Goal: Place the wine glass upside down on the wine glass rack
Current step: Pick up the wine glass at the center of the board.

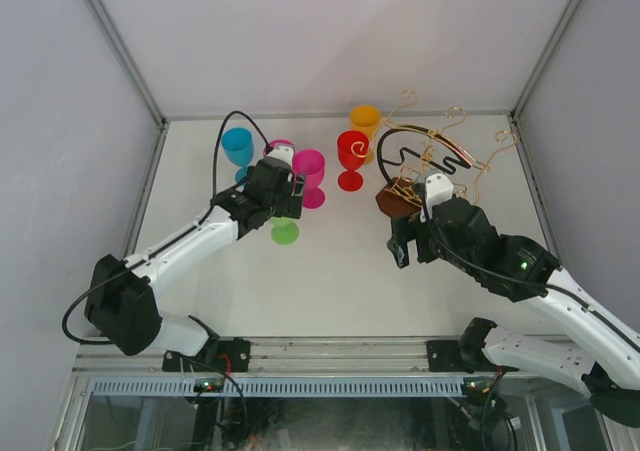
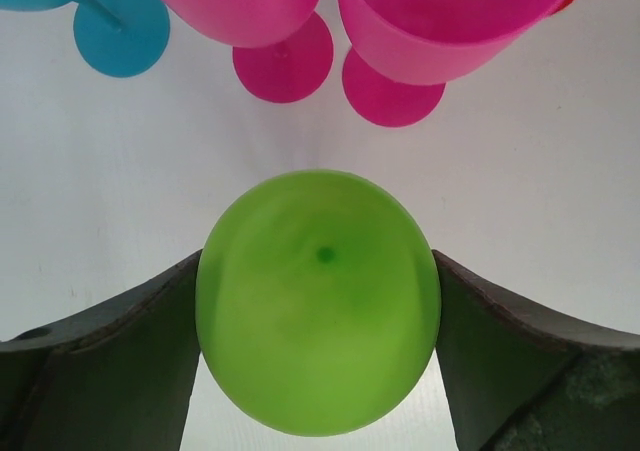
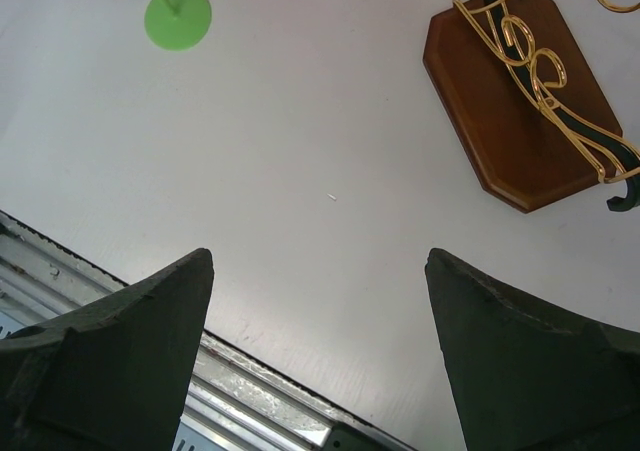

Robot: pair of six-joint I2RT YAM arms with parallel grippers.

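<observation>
Green is seen filling the gap of the left claw: the bowl of the green wine glass is looked into from above, and only its own green inside, with a small dark dot at the middle, is shown. One dark finger is set on each side of the bowl, and the jaws are held wide around it. No gap is seen between fingers and bowl, but the place of contact is hidden by the rim, so it cannot be told whether the glass is gripped. The glass is stood upright, its round foot on the white tabletop.

Just beyond the claw two magenta glasses are stood side by side, with a blue glass to their left. Further right, a red glass and, behind it, an orange glass are placed near the middle of the far edge.

The right claw is spread, nothing is held between its fingers, and it is hung over bare tabletop. Just beyond it to the right the wine glass rack is stood: a dark brown wooden base, from which gold wire with curled ends and a black loop are raised. The rack is set well apart from the green wine glass, at the right of the tabletop, with the red and orange glasses just beside it on its left.
</observation>
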